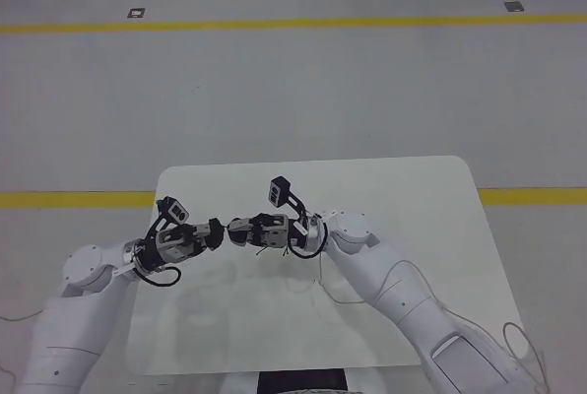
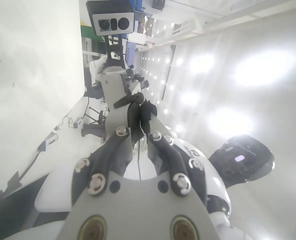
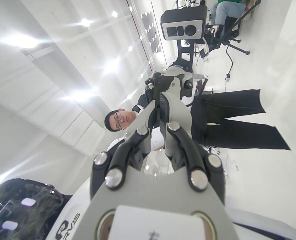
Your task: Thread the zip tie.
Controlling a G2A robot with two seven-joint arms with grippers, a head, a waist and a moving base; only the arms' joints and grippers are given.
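- Your left hand [image 2: 141,103], grey fingers tipped in crumpled black wrap, is pinched narrow on the thin black zip tie [image 2: 139,161].
- Your right hand [image 3: 161,98] meets it tip to tip, ribbed pads pressed together.
- Below lies the smooth white round-cornered bench [image 1: 422,197].

Top view looking down on table [image 1: 422,197], wrist views close behind own jaws, facing each other

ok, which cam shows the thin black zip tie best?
Left wrist view: the thin black zip tie runs out clearly between the left tool's shut fingers. Top view: too small to tell. Right wrist view: hidden behind the right tool's fingers.
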